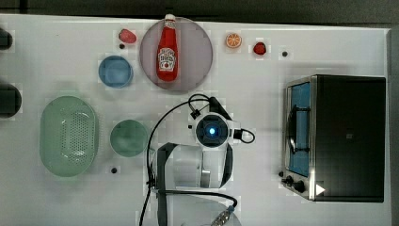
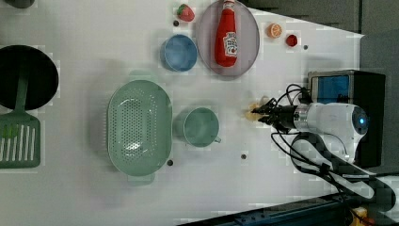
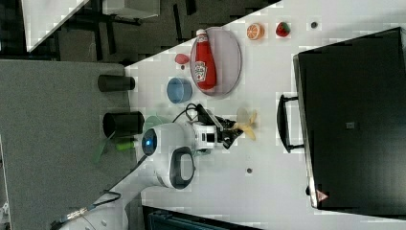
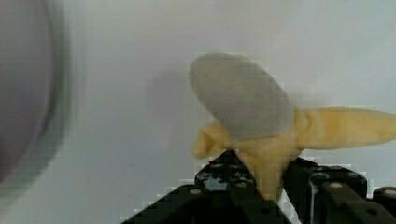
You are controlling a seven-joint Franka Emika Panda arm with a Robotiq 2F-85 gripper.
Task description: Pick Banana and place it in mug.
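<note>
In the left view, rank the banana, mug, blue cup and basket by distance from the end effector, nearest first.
1. Banana, at the end effector.
2. Mug, to the left view's left.
3. Blue cup, upper left.
4. Basket, farthest left.

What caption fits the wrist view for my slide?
Gripper closed around a peeled toy banana just above the white table.

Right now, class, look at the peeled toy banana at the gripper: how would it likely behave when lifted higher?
The banana looks soft and matte, so it is probably light and unlikely to slip. Its splayed peel flaps may flex or droop if pinched alone. The flaps should keep it from rolling. The gripper straddles one flap, so it could swing.
</note>
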